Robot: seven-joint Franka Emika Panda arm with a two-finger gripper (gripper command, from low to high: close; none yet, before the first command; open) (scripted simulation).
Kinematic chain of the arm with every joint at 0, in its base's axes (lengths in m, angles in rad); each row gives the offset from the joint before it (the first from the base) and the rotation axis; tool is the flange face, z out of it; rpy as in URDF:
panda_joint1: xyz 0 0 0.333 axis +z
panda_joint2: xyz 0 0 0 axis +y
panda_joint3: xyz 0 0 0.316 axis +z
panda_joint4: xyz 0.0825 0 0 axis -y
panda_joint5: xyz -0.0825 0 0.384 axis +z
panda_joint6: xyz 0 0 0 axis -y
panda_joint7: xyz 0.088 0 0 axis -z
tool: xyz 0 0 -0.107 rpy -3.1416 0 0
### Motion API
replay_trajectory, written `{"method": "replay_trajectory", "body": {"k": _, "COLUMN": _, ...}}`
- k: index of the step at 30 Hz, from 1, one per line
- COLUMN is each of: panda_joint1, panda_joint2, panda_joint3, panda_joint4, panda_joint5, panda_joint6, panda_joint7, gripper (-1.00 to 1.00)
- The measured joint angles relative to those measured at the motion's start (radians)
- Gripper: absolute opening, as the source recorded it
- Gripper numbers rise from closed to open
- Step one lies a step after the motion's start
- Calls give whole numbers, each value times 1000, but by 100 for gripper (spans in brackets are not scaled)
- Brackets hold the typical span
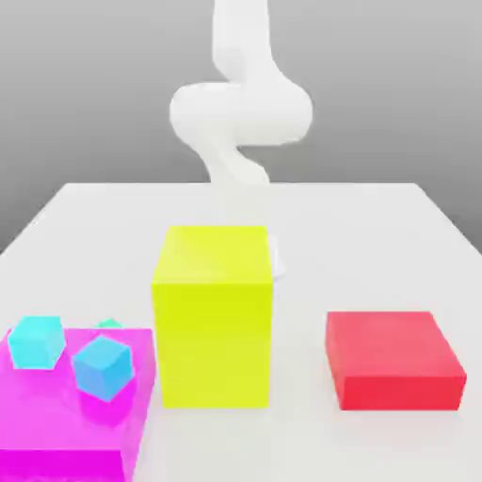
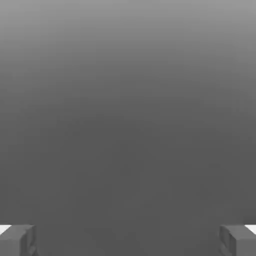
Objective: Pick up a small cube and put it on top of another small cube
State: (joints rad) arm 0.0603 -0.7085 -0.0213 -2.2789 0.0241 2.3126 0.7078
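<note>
Two small cubes rest on a flat magenta platform (image 1: pixel 56 442) at the exterior view's left: a cyan cube (image 1: pixel 36 341) and a blue cube (image 1: pixel 102 365), both tilted. A small green cube (image 1: pixel 110 323) peeks out behind them. The white arm (image 1: pixel 240 113) comes down behind a tall yellow block (image 1: pixel 215 315), well away from the cubes. In the hand view my gripper (image 2: pixel 128 240) is open, its grey fingertips (image 2: pixel 17 240) standing wide apart with nothing between them against a plain grey background.
The tall yellow block stands in the middle of the white table (image 1: pixel 377 235), between the arm and the camera. A low red block (image 1: pixel 393 358) lies at the exterior view's right.
</note>
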Motion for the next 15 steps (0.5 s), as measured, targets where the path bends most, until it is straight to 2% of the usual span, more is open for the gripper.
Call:
{"method": "replay_trajectory", "body": {"k": 8, "panda_joint1": 176, "panda_joint2": 298, "panda_joint3": -50, "panda_joint4": 69, "panda_joint5": 84, "panda_joint6": 39, "panda_joint7": -303, "gripper": 0}}
{"method": "replay_trajectory", "body": {"k": 15, "panda_joint1": 275, "panda_joint2": 552, "panda_joint3": -37, "panda_joint4": 128, "panda_joint5": 146, "panda_joint6": 73, "panda_joint7": -555, "gripper": 0}}
